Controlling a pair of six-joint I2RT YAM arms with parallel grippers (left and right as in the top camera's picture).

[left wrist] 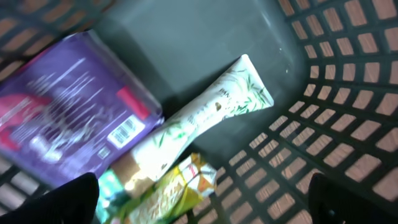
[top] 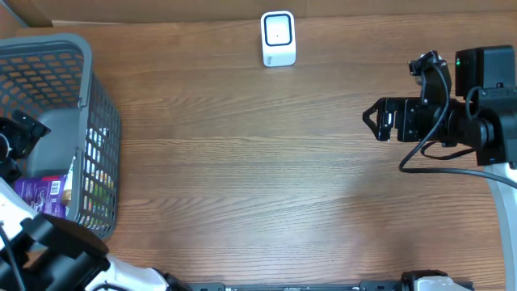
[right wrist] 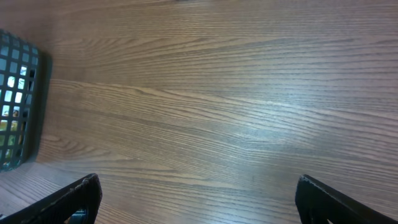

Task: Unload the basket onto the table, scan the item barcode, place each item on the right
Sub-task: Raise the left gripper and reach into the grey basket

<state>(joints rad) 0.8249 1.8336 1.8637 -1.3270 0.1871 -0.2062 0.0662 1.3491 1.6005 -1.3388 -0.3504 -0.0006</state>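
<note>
Your left gripper [left wrist: 208, 208] hangs over the basket [top: 56, 48], fingers wide and empty, above a purple pack [left wrist: 68, 118] (its barcode [left wrist: 122, 132] faces up), a tube [left wrist: 205, 115] and a green packet [left wrist: 168, 196]. The scanner [top: 279, 38] stands at the far edge of the table [top: 242, 178]. Your right gripper [right wrist: 198, 190] hovers over the wood, fingers wide and holding nothing.

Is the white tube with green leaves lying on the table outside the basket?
No, the white tube lies inside the grey basket, beside the purple package.
</note>
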